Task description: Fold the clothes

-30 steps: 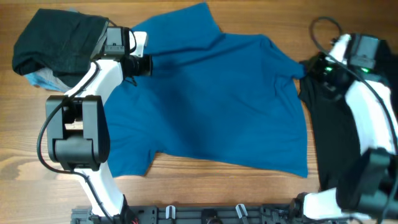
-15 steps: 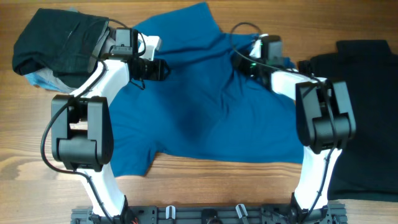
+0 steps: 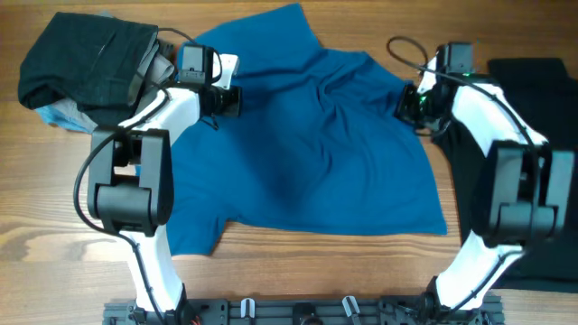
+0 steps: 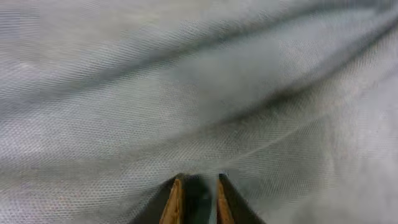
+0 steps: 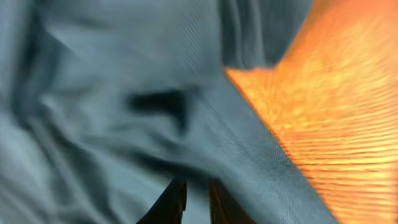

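The left gripper rested on the large royal-blue short-sleeved T-shirt near that shirt's 10 o'clock edge. In its wrist view the jaws stood close together with a thin dark gap, and whether cloth was pinched between them could not be told. The right gripper sat at the shirt's 2 o'clock edge, where fabric met bare wood. Its jaws were equally narrow, and its hold could not be told either. From the left gripper the bulk of the shirt lay toward 4 o'clock, and from the right gripper toward 8 o'clock. The shirt's long axis appeared to run from 9 to 3 o'clock across the wooden counter, rumpled between the two arms. Each arm was nearest its own end, so a fold would probably need both. Four garments showed, one of each: the blue shirt, a flat black garment at 3 o'clock, a dark heaped garment at 10 o'clock, and a light-blue cloth peeking from beneath that heap.
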Robot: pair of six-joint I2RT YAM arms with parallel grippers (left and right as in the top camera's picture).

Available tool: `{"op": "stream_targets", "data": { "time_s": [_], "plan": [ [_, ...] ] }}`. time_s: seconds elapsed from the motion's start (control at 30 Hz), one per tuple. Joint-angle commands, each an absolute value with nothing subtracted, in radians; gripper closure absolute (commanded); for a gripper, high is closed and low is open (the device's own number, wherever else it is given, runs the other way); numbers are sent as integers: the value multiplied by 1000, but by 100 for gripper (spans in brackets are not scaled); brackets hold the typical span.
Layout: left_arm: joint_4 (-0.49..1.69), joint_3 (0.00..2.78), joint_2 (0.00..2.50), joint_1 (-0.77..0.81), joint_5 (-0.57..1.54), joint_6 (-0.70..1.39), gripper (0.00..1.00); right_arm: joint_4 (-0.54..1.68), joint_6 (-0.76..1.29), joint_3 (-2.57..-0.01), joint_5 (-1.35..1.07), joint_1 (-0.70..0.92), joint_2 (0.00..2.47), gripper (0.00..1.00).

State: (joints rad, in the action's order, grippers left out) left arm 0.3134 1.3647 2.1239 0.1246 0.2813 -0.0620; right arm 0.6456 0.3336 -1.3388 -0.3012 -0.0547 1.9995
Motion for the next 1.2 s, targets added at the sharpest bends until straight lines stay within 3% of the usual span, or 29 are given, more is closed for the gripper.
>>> {"op": "stream_targets", "data": {
  "time_s": [0.0,0.07,0.13,0.2,0.27,0.37,0.47,0.57,0.6,0.67,0.7,0.73,0.83,0.97,1.17],
  "plan": [
    [348,1393,2141,63,241,-14,68,640,306,-1330,-279,-52,2088,87],
    [374,1412,2106,57,277,-14,54,590,323,-1330,-217,-57,2137,96],
    [401,1416,2051,59,280,-14,39,519,434,-1330,-78,-91,2163,96],
    [451,1416,1990,60,280,-15,29,412,447,-1334,-191,-176,2164,96],
    [506,1416,1949,59,279,-19,20,397,447,-1362,-255,-261,2164,96],
    [537,1416,1946,50,279,-22,15,416,410,-1381,-287,-301,2154,95],
    [553,1416,1932,28,279,-21,13,447,366,-1382,-418,-301,2086,75],
    [597,1416,1887,-8,280,-22,12,571,297,-1382,-553,-294,1946,66],
    [613,1416,1879,-15,280,-22,15,636,289,-1382,-548,-280,1908,67],
    [645,1416,1881,-16,279,-22,35,819,293,-1382,-514,-242,1879,86],
    [658,1415,1884,-16,279,-22,40,929,310,-1380,-435,-220,1881,96],
    [663,1415,1885,-16,279,-22,40,1000,365,-1363,-325,-200,1885,96],
    [660,1415,1885,-16,279,-22,30,968,412,-1204,-247,-188,1890,96],
    [680,1415,1868,-16,279,-22,24,858,476,-980,-233,-188,1892,96],
    [837,1415,1764,-46,205,-22,14,1001,571,-948,14,-212,1829,96]
  ]
}}
